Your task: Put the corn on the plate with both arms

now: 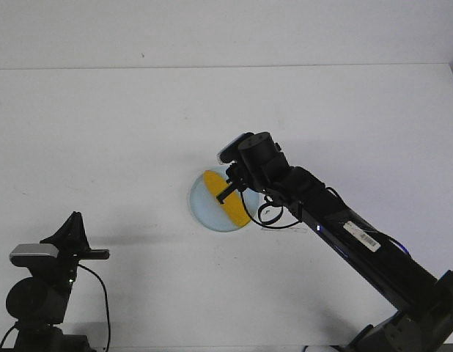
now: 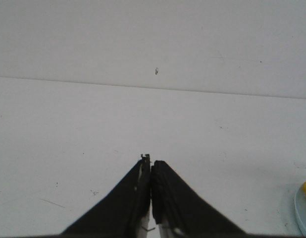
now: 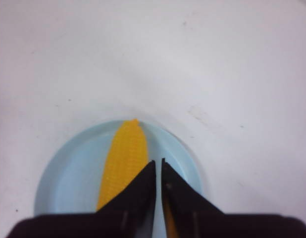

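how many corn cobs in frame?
1. The corn lies diagonally across the plate at table centre, under the right gripper. None seen elsewhere.

In the front view the right arm (image 1: 336, 227) and its tool (image 1: 228, 192) cover the right part of the plate (image 1: 203, 202) and the middle of the corn (image 1: 215, 188), so whether the tool touches the cob cannot be told there. In the right wrist view the black fingers (image 3: 138, 196) hide the corn's near end and the picture's lower edge cuts off the near rim of the plate. In the left wrist view only slivers of plate and corn show at the right edge, and the left arm (image 1: 43, 290) runs off the bottom of the front view.
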